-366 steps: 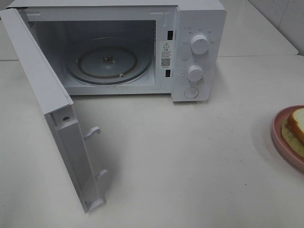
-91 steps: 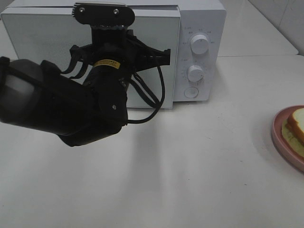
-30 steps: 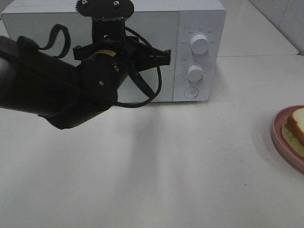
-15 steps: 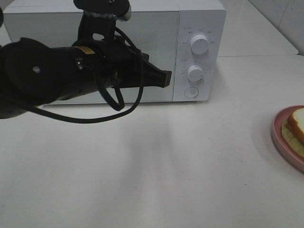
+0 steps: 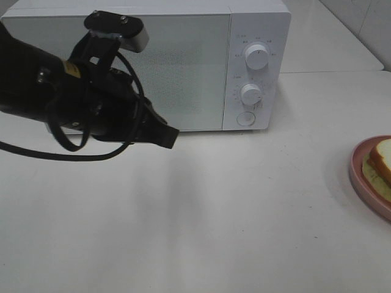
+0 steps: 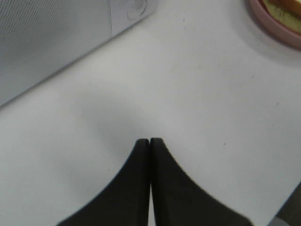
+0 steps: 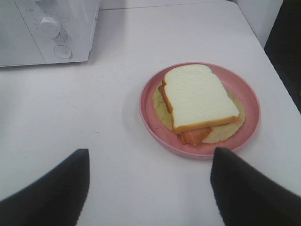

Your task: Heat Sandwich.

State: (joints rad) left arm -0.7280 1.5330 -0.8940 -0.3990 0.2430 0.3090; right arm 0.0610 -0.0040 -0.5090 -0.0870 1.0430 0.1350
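Observation:
The sandwich (image 7: 197, 101), white bread with tan crust over a pale filling, lies on a round pink plate (image 7: 150, 120); the high view shows it cut off at the table's right edge (image 5: 382, 160). My right gripper (image 7: 149, 188) hangs open above the table just short of the plate, both fingers spread wide. My left gripper (image 5: 168, 137) is shut and empty, low over the table in front of the white microwave (image 5: 259, 24), whose door (image 5: 183, 67) is closed. In the left wrist view its fingertips (image 6: 149, 141) press together above bare table.
The microwave has two round knobs (image 5: 257, 56) and a round button (image 5: 246, 118) on its right panel. The left arm's black body and cable (image 5: 67, 104) cover the door's left part. A seam splits the white table (image 5: 232, 220) behind the microwave.
The left arm has pulled back from the microwave door and dropped toward the table, swinging left. The door stays closed. The plate and sandwich have not moved.

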